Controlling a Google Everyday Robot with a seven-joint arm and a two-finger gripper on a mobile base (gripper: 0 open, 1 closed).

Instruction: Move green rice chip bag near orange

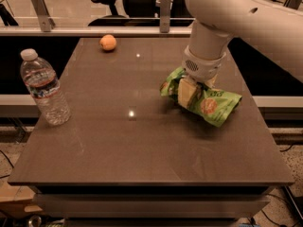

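Observation:
The green rice chip bag point(208, 103), a crinkled light-green pouch with round chip pictures, lies at the right of the brown table. My gripper point(191, 93) comes straight down from the white arm and is shut on the bag's middle, one tan finger point(185, 91) showing in front of the pouch. The bag's right end seems slightly raised off the tabletop. The orange point(108, 42) sits at the far left of the table, well apart from the bag and the gripper.
A clear water bottle point(45, 88) with a white cap stands upright near the table's left edge point(28, 141). A metal rail point(94, 30) and office chairs lie beyond the far edge. The white arm point(246, 18) fills the upper right.

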